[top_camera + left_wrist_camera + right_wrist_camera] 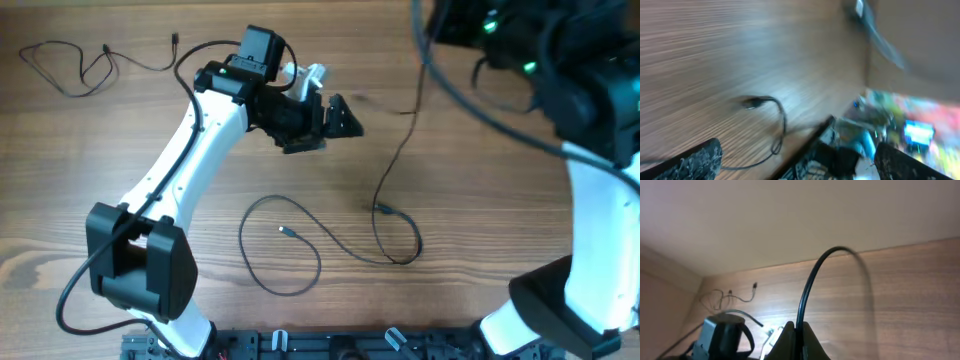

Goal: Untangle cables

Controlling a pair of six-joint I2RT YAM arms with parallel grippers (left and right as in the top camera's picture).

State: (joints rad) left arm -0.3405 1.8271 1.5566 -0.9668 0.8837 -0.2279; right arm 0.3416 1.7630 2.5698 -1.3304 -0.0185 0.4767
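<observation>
Three thin black cables lie wholly or partly on the wooden table. One [70, 68] is spread out at the far left; it also shows in the right wrist view [722, 299]. A second [285, 250] forms a loop at the front middle. A third [392, 170] rises from a small loop toward the upper right. My right gripper [796, 337] is shut on a black cable [809, 285] that arcs up from its fingers. My left gripper [330, 120] hovers open and empty above the table's middle back. Its wrist view [800, 167] shows a cable end [752, 102] on the wood ahead.
My right arm [590, 150] stands tall at the right, blurred and close to the overhead camera. A thick black robot cord [480, 105] arcs across the upper right. The arm bases and a black rail [330, 345] line the table's front edge.
</observation>
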